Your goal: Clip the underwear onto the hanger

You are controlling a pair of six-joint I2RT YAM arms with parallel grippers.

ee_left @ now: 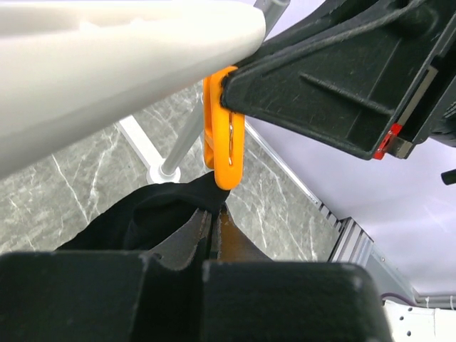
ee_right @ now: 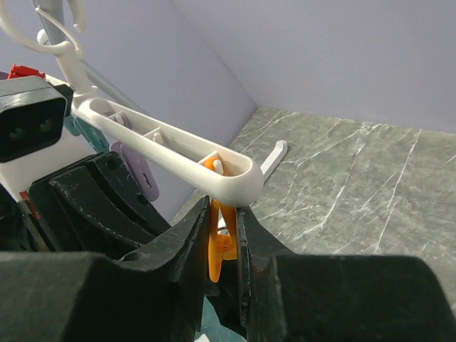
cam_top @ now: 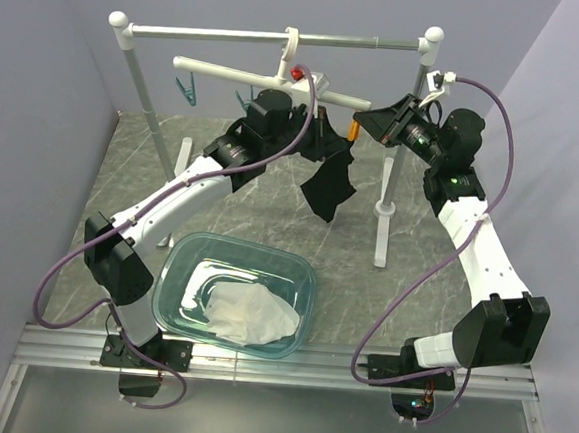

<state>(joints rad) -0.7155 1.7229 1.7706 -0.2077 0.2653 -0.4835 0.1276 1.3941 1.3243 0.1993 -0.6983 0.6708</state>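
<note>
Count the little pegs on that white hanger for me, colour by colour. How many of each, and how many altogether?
teal pegs: 2
purple peg: 1
orange peg: 1
Total: 4 pegs

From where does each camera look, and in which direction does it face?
Top external: above and behind the bases, facing down at the grey marbled table; left arm and right arm show.
Left wrist: on the left arm, facing the black fabric underwear; its left hand shows.
Right wrist: on the right arm, facing the white plastic hanger bar; its right hand shows.
Shared: both wrist views show the orange plastic peg.
</note>
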